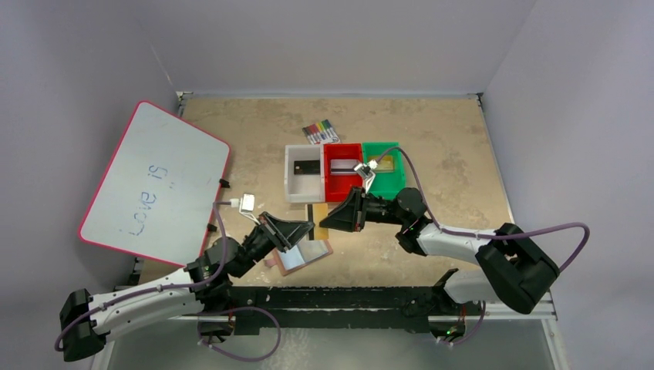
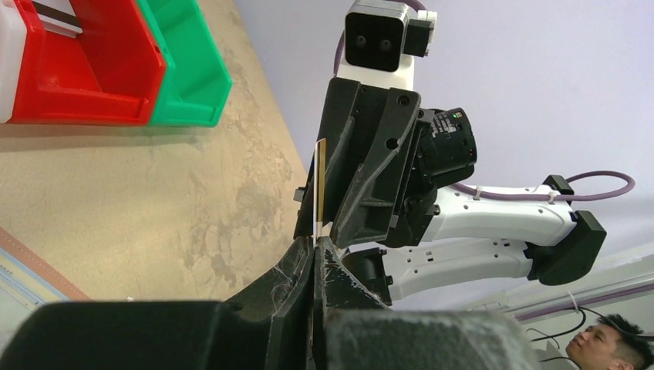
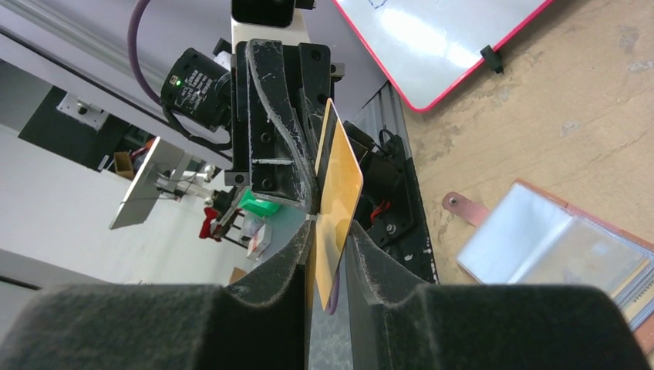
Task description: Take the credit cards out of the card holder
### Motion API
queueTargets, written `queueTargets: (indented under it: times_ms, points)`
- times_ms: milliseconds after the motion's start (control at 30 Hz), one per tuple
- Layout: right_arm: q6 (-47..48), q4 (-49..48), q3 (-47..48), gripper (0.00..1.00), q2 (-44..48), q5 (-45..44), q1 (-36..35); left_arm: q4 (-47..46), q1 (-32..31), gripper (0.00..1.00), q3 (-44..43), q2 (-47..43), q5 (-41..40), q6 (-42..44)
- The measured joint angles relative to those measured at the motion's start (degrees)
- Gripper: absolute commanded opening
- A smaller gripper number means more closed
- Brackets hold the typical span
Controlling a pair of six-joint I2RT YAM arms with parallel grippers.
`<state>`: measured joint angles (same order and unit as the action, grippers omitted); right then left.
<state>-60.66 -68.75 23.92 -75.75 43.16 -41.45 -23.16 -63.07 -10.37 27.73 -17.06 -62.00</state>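
The left gripper (image 2: 315,248) is pinching one edge of the gold card (image 3: 339,193), fully closed. The right gripper (image 3: 329,258) is flanking it, fingers narrowly apart; I cannot tell whether it is gripping. The card holder (image 1: 305,256) is lying open at the card's 6 o'clock.

the left gripper (image 1: 307,229) is clamped shut on one end of a gold credit card (image 3: 339,185), just beyond the far edge of the card holder (image 1: 305,256). the right gripper (image 1: 324,222) is set tip to tip against it, with its pads placed either side of the same card; firm contact cannot be judged.
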Motion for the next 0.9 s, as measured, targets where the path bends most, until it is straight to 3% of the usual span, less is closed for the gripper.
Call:
queueTargets:
  times_ms: [200, 367, 467, 600, 733, 900]
  points:
    - [0.0, -0.2, 0.0, 0.19, 0.2, 0.1, 0.0, -1.4, 0.0, 0.0, 0.2, 0.3, 0.4, -0.2]
    - [0.1, 0.5, 0.0, 0.02, 1.7, 0.1, 0.0, -2.3, 0.0, 0.01, 0.6, 0.3, 0.7, -0.5]
    - [0.1, 1.4, 0.0, 0.0, 2.7, 0.0, 0.0, -2.7, 0.0, 0.05, 0.6, 0.2, 1.0, -0.6]
    - [0.8, 4.6, 0.2, 0.0, 4.3, -0.1, 0.0, -1.1, 0.0, 0.35, 0.5, 0.2, 1.0, -0.9]
    - [3.5, 10.3, 0.7, 0.0, 7.4, -1.1, 0.0, 3.5, 0.0, 0.55, -0.4, 0.3, -0.1, -1.0]
    - [12.6, 28.8, 6.2, 0.0, 13.3, -9.9, -0.2, 18.1, 0.0, 0.65, -5.3, -0.2, -6.1, -2.0]
